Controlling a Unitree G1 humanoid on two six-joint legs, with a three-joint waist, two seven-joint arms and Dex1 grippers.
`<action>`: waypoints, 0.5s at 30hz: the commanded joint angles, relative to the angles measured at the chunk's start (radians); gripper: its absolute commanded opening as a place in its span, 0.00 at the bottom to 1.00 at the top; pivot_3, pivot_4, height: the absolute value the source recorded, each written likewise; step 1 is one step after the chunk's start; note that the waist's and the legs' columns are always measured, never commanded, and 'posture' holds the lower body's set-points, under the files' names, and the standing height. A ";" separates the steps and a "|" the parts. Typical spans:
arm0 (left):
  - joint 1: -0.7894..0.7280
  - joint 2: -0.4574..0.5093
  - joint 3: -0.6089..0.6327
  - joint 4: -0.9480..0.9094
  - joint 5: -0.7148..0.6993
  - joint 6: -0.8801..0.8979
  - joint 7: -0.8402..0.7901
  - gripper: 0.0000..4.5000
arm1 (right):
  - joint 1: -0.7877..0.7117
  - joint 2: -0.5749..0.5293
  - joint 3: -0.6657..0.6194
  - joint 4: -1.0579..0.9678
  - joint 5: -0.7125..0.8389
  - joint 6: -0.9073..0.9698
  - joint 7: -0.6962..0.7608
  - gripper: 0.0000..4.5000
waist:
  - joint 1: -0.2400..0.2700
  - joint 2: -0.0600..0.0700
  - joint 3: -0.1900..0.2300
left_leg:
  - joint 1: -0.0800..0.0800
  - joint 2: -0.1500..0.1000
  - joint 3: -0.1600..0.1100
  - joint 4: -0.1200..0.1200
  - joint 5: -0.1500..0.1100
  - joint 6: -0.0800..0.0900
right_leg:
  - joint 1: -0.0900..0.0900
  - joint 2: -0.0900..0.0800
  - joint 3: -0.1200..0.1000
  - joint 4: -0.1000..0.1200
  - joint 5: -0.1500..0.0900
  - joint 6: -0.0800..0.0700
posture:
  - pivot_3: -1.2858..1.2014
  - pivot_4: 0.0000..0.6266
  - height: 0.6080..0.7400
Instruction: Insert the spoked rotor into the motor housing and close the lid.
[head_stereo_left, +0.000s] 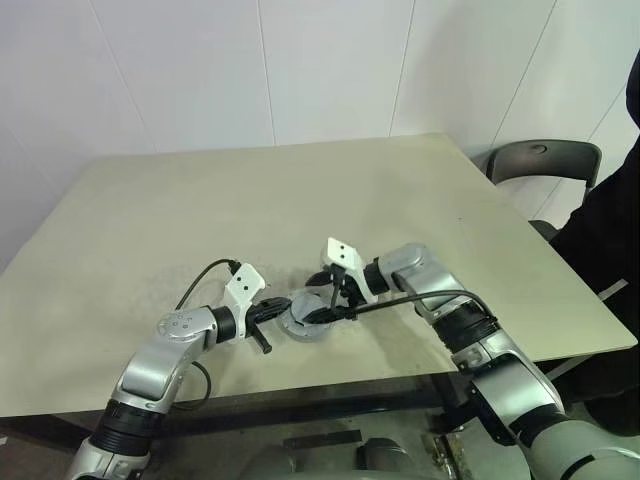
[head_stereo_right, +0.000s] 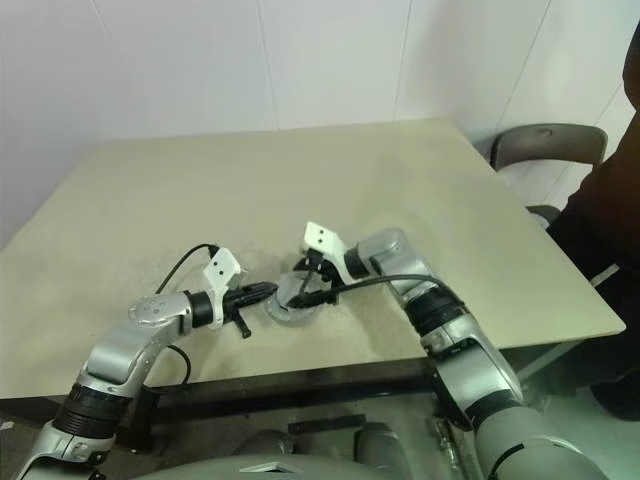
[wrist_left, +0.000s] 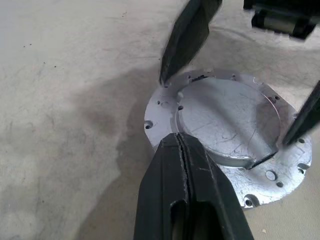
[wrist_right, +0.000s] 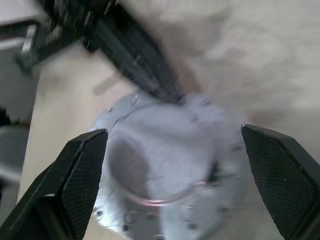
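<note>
Near counter's (head_stereo_left: 420, 180) front edge: flat round grey metal lid (wrist_left: 227, 117) seated atop motor housing. Right pincer (head_stereo_left: 338, 302) spread wide, straddling lid from above. Left pincer (head_stereo_left: 268, 312) pressed together, tip against lid's rim.

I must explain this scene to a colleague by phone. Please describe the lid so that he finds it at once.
On the beige table, look near the front edge, between the left gripper and right gripper. The lid is the flat round grey metal disc there, with small holes around its rim.
</note>
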 joint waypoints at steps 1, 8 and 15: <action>-0.009 -0.006 -0.020 0.001 0.003 0.006 -0.010 0.00 | -0.053 -0.039 -0.104 -0.029 0.081 0.108 -0.003 0.99 | 0.001 0.000 0.000 | 0.000 0.000 0.000 0.000 0.000 0.000 | 0.000 0.000 0.000 0.000 0.000 0.000 | 0.52 0.00 1.00; -0.010 -0.005 -0.015 -0.009 0.001 0.005 -0.015 0.00 | -0.053 -0.118 -0.211 -0.056 0.206 0.628 -0.099 0.99 | 0.001 0.000 0.000 | -0.002 0.000 -0.001 -0.001 0.000 0.001 | 0.000 -0.001 -0.001 -0.002 0.000 0.000 | 0.52 0.00 1.00; -0.006 -0.004 -0.010 -0.008 -0.005 -0.001 -0.023 0.00 | -0.067 -0.075 -0.410 0.059 0.347 0.961 -0.205 0.99 | 0.000 0.000 0.000 | -0.002 0.000 -0.001 -0.001 0.000 0.001 | -0.001 -0.001 -0.001 -0.002 0.000 0.000 | 0.52 0.00 1.00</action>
